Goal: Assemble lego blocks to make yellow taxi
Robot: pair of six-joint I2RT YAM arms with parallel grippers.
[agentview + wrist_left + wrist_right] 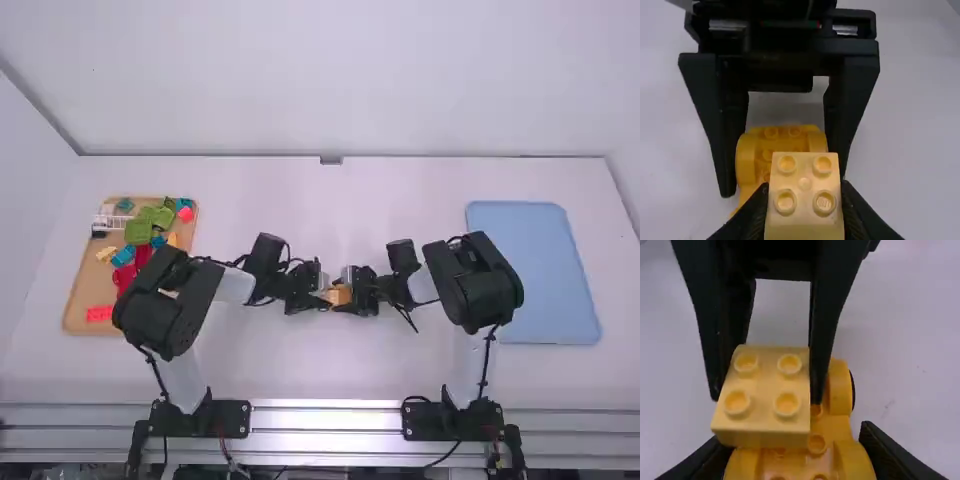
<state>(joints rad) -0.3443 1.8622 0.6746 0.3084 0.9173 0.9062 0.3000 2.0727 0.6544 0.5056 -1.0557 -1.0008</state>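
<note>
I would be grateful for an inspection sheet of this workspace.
Surface: white table, wooden tray at left, blue tray at right
Job's things: pale four-stud block over yellow base; whether seated, cannot tell
Clutter: green, red and blue blocks in the wooden tray
Grippers: left gripper shut on the pale block, right gripper on the base
Cables: black cables along both arms
Surroundings: white wall behind, metal rails in front

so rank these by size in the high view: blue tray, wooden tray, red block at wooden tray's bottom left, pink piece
1. Blue tray and wooden tray, too alike to rank
2. Red block
3. Pink piece
</note>
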